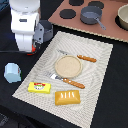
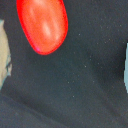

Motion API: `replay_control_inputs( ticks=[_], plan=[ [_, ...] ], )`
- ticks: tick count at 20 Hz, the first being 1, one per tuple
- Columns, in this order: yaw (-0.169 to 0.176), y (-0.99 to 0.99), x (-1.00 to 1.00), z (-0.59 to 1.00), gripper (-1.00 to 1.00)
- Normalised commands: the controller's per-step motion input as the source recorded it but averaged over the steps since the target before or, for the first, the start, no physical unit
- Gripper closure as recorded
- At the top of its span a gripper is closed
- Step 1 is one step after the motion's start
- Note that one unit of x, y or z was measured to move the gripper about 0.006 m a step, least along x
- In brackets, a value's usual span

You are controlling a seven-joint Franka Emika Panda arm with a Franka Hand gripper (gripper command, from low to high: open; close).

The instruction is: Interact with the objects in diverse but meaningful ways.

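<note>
At the exterior view's left edge the light-blue cup (image 1: 12, 72) sits on the dark table (image 1: 107, 100), just off the edge of the pale striped mat (image 1: 95, 65). Above it the white Franka arm (image 1: 26, 25) stands low over the table near the mat's far corner; a sliver of red shows at its base, which may be the red tomato (image 2: 43, 26), though the arm hides most of it. The gripper itself is covered by the arm's body, and the wrist view shows no fingers, so I cannot tell whether it is holding anything, but it is partly open. That wrist view shows the tomato close up against dark cloth.

Moving right along the mat's near edge, the yellow rectangular packet (image 1: 39, 87) lies flat, and just beside it the golden-brown bread loaf (image 1: 67, 97). Further in, the fork (image 1: 66, 80) lies near the tan round plate (image 1: 67, 64), with the knife (image 1: 80, 56) beyond the plate.

At the exterior view's upper right, a grey handled pot (image 1: 91, 16) stands on the brown stove board (image 1: 80, 22), and a second vessel (image 1: 123, 16) is cut off by the frame edge.
</note>
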Motion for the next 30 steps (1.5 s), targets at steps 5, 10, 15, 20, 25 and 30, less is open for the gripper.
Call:
replay_control_inputs(
  ticks=[5, 10, 15, 20, 25, 30],
  plan=[
    [0.056, 0.28, -0.49, -0.2, -1.0],
    [0.05, 0.37, -0.35, -0.24, -1.0],
    [0.038, 0.26, -0.12, -0.33, -1.0],
    [0.031, 0.09, -0.1, -0.46, -1.0],
    [0.031, 0.01, -0.16, -0.49, -1.0],
    [0.047, 0.02, -0.29, -0.45, -1.0]
  ],
)
